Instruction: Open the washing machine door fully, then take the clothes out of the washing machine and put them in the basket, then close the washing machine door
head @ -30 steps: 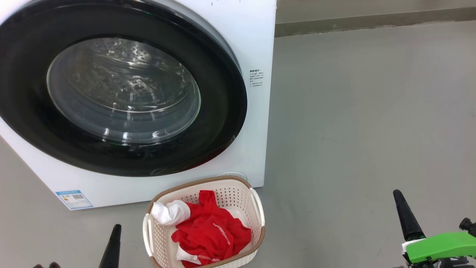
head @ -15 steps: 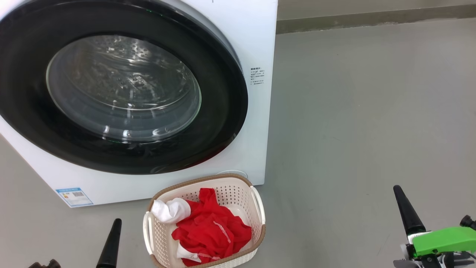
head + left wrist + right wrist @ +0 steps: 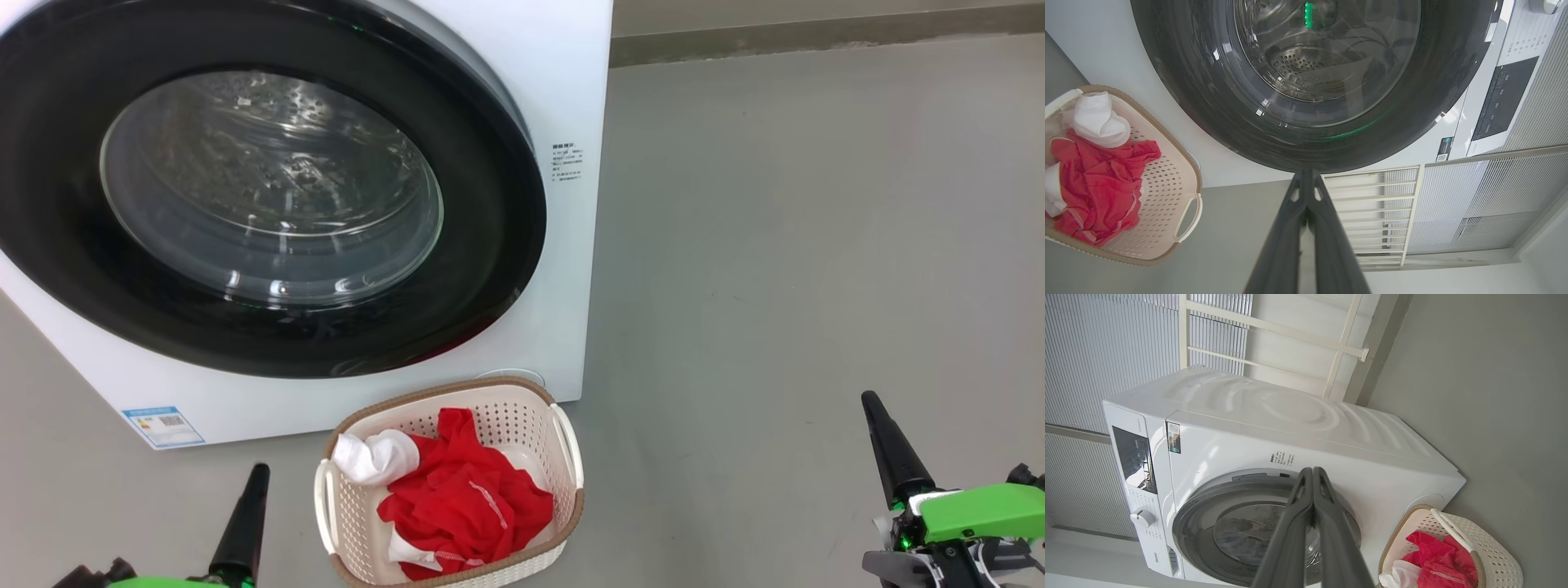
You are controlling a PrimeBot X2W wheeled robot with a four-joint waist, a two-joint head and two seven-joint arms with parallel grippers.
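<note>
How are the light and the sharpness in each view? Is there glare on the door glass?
Head view: even soft light, sharp; small white glints on the washing machine door glass, no washed-out patch. Left wrist view: green glow reflected on the door's black rim; the left gripper looks slightly soft. Right wrist view: wavy reflections on the washing machine top; picture turned sideways.

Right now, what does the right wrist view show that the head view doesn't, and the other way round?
The right wrist view adds the washing machine top, its dark control panel, a white knob and a white railing behind. The head view adds the left gripper, shut, left of the basket, and a blue label low on the machine's front. Both share the closed washing machine door, the red and white clothes in the basket, and the shut, empty right gripper.
</note>
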